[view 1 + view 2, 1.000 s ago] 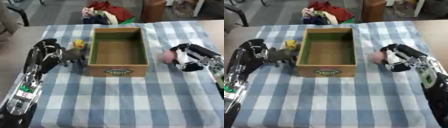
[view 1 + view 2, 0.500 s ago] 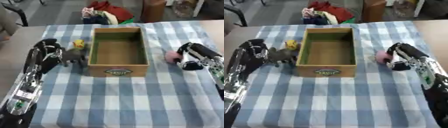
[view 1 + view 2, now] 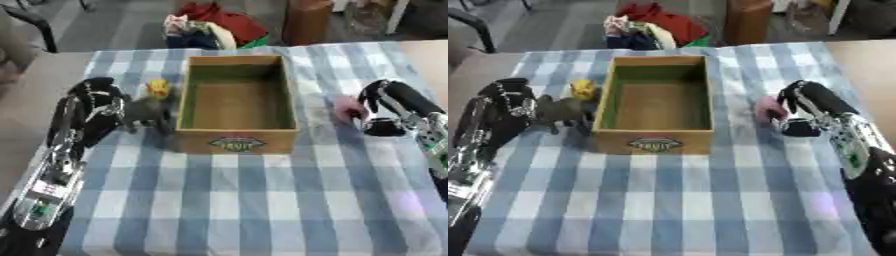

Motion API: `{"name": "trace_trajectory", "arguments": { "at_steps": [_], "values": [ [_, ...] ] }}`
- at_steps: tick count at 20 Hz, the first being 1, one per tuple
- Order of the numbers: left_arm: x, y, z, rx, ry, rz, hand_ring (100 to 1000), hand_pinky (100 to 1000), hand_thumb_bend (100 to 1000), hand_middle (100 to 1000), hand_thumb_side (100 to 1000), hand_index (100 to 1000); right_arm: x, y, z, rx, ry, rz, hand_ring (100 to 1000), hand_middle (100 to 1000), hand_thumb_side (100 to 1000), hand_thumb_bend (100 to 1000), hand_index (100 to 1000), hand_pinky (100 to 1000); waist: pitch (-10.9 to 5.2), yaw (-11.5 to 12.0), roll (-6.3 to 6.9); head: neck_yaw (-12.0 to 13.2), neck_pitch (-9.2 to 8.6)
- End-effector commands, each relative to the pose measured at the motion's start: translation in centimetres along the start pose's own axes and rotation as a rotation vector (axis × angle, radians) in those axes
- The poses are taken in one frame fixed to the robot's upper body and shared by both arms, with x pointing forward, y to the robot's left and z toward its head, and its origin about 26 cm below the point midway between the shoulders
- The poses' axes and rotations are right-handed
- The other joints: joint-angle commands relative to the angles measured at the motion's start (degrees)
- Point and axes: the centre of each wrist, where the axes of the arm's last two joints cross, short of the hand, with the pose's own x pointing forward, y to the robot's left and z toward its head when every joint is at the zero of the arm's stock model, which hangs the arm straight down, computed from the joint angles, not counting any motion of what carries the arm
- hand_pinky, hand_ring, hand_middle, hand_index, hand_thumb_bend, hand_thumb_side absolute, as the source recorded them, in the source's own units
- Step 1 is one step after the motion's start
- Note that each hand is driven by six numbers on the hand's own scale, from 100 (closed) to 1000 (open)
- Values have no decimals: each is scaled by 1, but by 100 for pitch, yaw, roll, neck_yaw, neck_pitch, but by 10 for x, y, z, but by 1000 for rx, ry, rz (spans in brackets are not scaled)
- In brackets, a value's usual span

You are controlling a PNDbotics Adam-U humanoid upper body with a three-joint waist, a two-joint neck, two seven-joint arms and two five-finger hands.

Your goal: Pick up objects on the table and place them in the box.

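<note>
A wooden box (image 3: 234,137) with a green inside stands mid-table and looks empty. Left of it stands a grey toy animal (image 3: 147,114), with a small yellow toy (image 3: 157,87) just behind it. My left hand (image 3: 94,100) rests beside the grey animal's rear, fingers relaxed and bent, holding nothing. Right of the box is a small pink object (image 3: 349,107). My right hand (image 3: 389,102) is curled round it from the right, fingers over its top and the thumb (image 3: 382,129) below. I cannot tell whether the pink object is off the cloth.
A blue-and-white checked cloth (image 3: 245,200) covers the table. A pile of coloured clothes (image 3: 206,25) and a brown container (image 3: 306,20) lie beyond the far edge. My left forearm (image 3: 52,175) lies along the table's left side.
My right hand and the pink object have shifted a little to the right, away from the box. The left hand and the toys have stayed put.
</note>
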Motion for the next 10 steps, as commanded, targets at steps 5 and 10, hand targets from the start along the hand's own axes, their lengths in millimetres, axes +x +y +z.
{"name": "trace_trajectory", "arguments": {
  "at_steps": [5,10],
  "values": [
    [10,6,-4,11,-36,-7,612,797,100,605,186,734,20,-62,-25,-132,-138,-9,770,276,208,100,376,668,-104,32,-35,-46,-29],
    [10,5,-3,3,-36,-9,611,796,100,605,185,734,39,-80,-46,-139,-217,-31,771,288,206,100,400,674,-133,102,-47,-99,-20]
  ]
}}
